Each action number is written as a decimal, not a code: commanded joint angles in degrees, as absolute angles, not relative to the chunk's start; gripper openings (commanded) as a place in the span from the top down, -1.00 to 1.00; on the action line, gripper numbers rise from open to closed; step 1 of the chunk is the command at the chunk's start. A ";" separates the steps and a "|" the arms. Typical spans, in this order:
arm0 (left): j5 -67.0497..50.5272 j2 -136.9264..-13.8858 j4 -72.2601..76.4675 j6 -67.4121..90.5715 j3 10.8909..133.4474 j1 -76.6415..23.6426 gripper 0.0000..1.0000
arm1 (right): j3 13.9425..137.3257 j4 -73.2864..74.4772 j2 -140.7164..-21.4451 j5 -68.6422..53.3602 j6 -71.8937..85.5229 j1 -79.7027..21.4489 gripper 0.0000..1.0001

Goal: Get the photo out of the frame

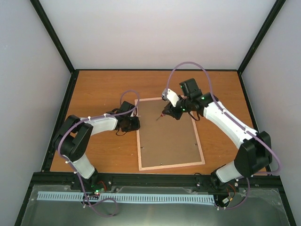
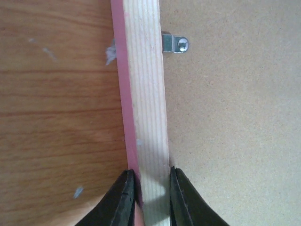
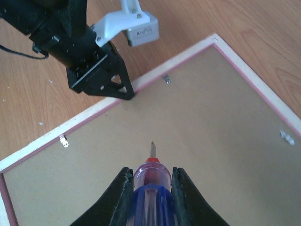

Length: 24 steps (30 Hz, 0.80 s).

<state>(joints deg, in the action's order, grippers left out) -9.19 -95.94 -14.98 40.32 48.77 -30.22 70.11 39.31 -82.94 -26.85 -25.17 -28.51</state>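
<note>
The pink frame (image 1: 139, 146) lies face down on the table, its brown back board (image 1: 170, 136) facing up. The photo is hidden beneath the board. My left gripper (image 1: 136, 123) sits at the frame's left rail (image 2: 146, 94), one finger on the pink outer edge and the other on the inner side by the board (image 2: 235, 132), shut on the rail. My right gripper (image 3: 150, 176) hovers over the board's upper part, shut on a blue-handled screwdriver (image 3: 151, 193) whose tip points down at the board. The left gripper (image 3: 123, 92) also shows in the right wrist view.
Small metal clips hold the board: one just beyond the left fingers (image 2: 175, 44), others along the rails (image 3: 166, 79), (image 3: 63, 140), (image 3: 287, 137). Wooden table (image 1: 103, 89) surrounds the frame; black enclosure posts and pale walls bound it.
</note>
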 commanded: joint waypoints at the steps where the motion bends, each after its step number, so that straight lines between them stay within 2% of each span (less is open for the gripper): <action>1: -13.92 -98.09 -11.82 31.72 47.42 -30.58 0.98 | 75.44 41.17 -88.50 -30.69 -24.15 -28.50 0.95; 14: -18.40 -95.37 -5.46 31.71 41.78 -29.10 0.98 | 88.78 40.05 -104.89 -31.37 -18.55 -33.18 0.95; 24: -19.86 -94.88 -3.56 32.11 40.62 -28.92 0.98 | 94.57 38.90 -111.52 -28.91 -13.13 -33.75 0.95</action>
<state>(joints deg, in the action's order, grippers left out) -15.55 -94.74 -2.87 34.57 42.37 -28.80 91.68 40.25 -110.30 -30.41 -16.21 -33.26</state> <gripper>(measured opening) 0.168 0.181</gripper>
